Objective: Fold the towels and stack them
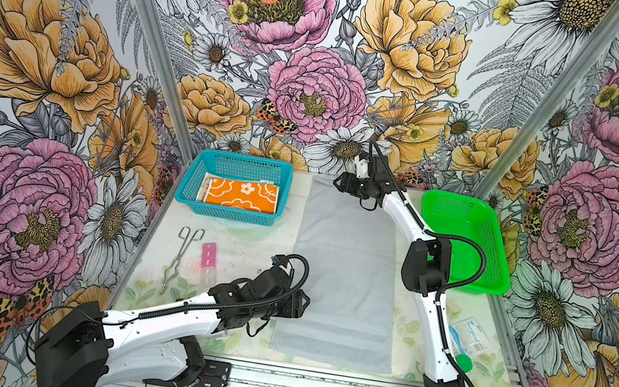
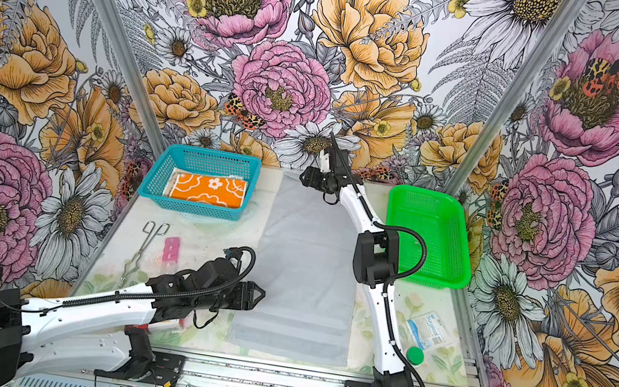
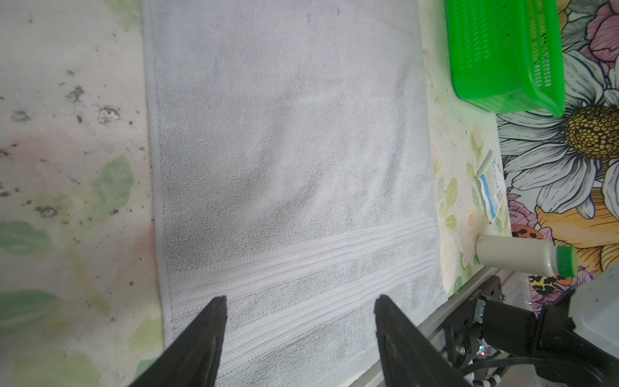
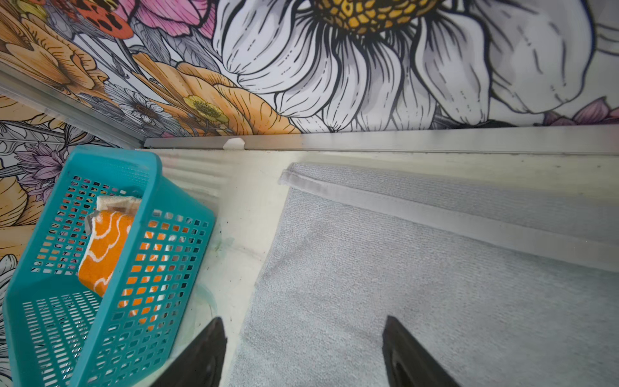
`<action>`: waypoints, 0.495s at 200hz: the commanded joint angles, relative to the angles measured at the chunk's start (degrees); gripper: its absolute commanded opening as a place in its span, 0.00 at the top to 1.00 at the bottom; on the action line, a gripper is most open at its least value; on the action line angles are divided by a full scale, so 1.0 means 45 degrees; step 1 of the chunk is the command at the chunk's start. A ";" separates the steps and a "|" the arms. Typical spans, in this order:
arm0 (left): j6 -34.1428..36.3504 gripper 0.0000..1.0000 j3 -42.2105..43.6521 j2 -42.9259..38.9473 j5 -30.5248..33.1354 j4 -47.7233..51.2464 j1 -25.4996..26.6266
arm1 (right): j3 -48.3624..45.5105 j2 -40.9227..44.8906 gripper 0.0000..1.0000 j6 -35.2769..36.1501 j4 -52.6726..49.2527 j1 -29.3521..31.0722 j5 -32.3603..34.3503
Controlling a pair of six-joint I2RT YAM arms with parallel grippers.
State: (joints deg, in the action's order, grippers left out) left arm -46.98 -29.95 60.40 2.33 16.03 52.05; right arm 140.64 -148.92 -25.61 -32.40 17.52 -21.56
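Risk lies in the grasp; the grey towel point(image 1: 345, 276) is spread flat down the middle of the table, from 12 o'clock to 6 o'clock, and is held by neither gripper; the left gripper point(image 3: 300, 298) is seen wide apart and empty above the striped band near 7 o'clock; the right gripper point(image 4: 303, 320) is also spread and empty at the 12 o'clock hem, which is turned over on itself; were that doubled hem pinched, a crooked fold could be set; were one end lifted alone, the cloth could be dragged and bunched, and the bottle point(image 3: 516, 254) at 5 o'clock toppled; the orange towel point(image 1: 242, 194) is stacked on the cream towel point(image 1: 203, 186) in the blue basket point(image 1: 246, 158) at 10 o'clock.
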 commanded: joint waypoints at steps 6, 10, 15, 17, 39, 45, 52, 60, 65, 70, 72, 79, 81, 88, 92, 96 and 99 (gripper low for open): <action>0.0806 0.19 -0.0111 -0.0654 0.1142 -0.0721 -0.0066 | 0.0623 -0.0542 0.25 -0.0169 0.0026 -0.0131 -0.0458; 0.0904 0.13 -0.0086 -0.0737 0.1229 -0.0802 -0.0063 | 0.0657 -0.0606 0.24 -0.0160 0.0032 -0.0141 -0.0494; 0.1030 0.09 -0.0043 -0.0845 0.1342 -0.0970 -0.0069 | 0.0682 -0.0650 0.24 -0.0150 0.0033 -0.0152 -0.0557; 0.1091 0.08 -0.0028 -0.0903 0.1393 -0.1025 -0.0055 | 0.0696 -0.0669 0.24 -0.0160 0.0033 -0.0150 -0.0584; 0.1583 0.01 0.0033 -0.1195 0.1888 -0.1414 -0.0143 | 0.0850 -0.0885 0.24 -0.0149 0.0033 -0.0156 -0.0700; 0.1658 0.01 0.0033 -0.1196 0.1895 -0.1505 -0.0225 | 0.0854 -0.0915 0.24 -0.0152 0.0033 -0.0175 -0.0735; 0.1717 0.01 0.0036 -0.1144 0.1806 -0.1577 -0.0355 | 0.0847 -0.0930 0.24 -0.0150 0.0025 -0.0179 -0.0760; 0.1763 0.01 0.0033 -0.1066 0.1713 -0.1662 -0.0441 | 0.0874 -0.0949 0.24 -0.0152 0.0033 -0.0171 -0.0823; 0.1787 0.01 0.0024 -0.1006 0.1682 -0.1699 -0.0475 | 0.0858 -0.0968 0.24 -0.0140 0.0033 -0.0182 -0.0826; 0.1805 0.01 0.0021 -0.0940 0.1644 -0.1734 -0.0507 | 0.0883 -0.0988 0.24 -0.0132 0.0031 -0.0167 -0.0881; 0.1807 0.01 0.0022 -0.0903 0.1625 -0.1743 -0.0511 | 0.0892 -0.1003 0.24 -0.0131 0.0032 -0.0178 -0.0889; 0.1844 0.01 0.0014 -0.0825 0.1551 -0.1775 -0.0551 | 0.0929 -0.1045 0.24 -0.0111 0.0033 -0.0177 -0.0916; 0.1831 0.01 0.0016 -0.0791 0.1523 -0.1797 -0.0561 | 0.0943 -0.1056 0.24 -0.0111 0.0033 -0.0181 -0.0913; 0.1827 0.01 0.0022 -0.0700 0.1420 -0.1880 -0.0600 | 0.0959 -0.1103 0.24 -0.0119 0.0033 -0.0181 -0.0934; 0.1831 0.01 0.0033 -0.0611 0.1335 -0.1908 -0.0619 | 0.0989 -0.1138 0.24 -0.0130 0.0028 -0.0182 -0.0956; 0.1809 0.01 0.0054 -0.0533 0.1249 -0.1942 -0.0644 | 0.1005 -0.1154 0.24 -0.0144 0.0032 -0.0177 -0.0972; 0.1803 0.01 0.0052 -0.0456 0.1200 -0.1959 -0.0663 | 0.1009 -0.1163 0.23 -0.0132 0.0033 -0.0181 -0.0970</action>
State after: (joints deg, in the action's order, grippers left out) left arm -40.34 -29.95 56.71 8.19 9.76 49.82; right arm 142.85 -151.76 -26.04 -32.51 16.49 -24.64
